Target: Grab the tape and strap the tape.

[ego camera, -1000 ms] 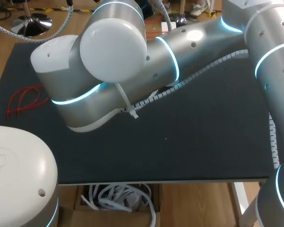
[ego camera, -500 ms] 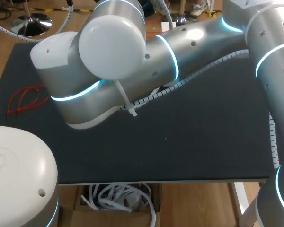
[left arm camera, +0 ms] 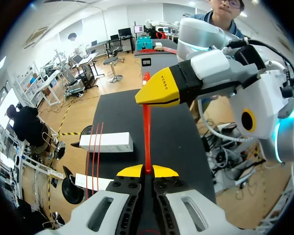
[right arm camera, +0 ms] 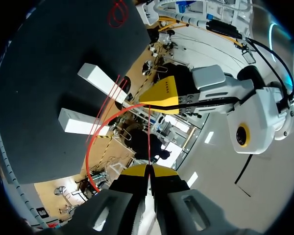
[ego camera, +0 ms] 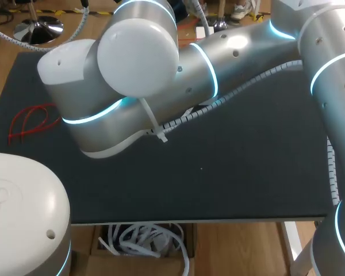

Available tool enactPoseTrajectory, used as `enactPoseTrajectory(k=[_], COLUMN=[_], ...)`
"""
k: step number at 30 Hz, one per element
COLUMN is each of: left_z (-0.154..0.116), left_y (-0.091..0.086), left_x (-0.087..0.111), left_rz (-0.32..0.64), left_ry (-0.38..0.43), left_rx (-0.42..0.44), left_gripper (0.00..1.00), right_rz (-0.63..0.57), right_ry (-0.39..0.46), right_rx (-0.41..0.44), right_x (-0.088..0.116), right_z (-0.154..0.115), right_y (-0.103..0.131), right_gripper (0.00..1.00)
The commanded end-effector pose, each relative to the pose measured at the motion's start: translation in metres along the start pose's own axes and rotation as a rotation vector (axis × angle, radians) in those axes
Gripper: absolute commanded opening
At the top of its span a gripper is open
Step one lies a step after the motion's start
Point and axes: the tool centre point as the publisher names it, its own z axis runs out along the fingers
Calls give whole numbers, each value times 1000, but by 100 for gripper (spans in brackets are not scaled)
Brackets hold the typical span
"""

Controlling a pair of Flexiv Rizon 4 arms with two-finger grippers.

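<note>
The left fingers (left arm camera: 133, 171) pinch the red tape (left arm camera: 146, 132), which stretches straight ahead of them, above the desk (ego camera: 247, 172), to the right fingers (right arm camera: 137, 171). Those too are clamped tight on it.

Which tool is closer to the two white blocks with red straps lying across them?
Probably left. The left tool, shut on a red strap, sits just beside the blocks; the right tool holds that strap farther ahead, past them.
</note>
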Motion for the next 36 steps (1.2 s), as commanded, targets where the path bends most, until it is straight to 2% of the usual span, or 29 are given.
enactPoseTrajectory(k=[1, 36], left_z=[-1, -1], left_y=[-1, -1], left_x=[0, 0], left_rz=[-1, -1], left_ry=[0, 0], left_rx=[-3, -3], left_gripper=[0, 0], right_rz=[-4, -12], right_ry=[2, -8], right_rx=[-4, -47], right_x=[1, 0], right_z=[0, 3], right_y=[3, 32], right_gripper=[0, 0])
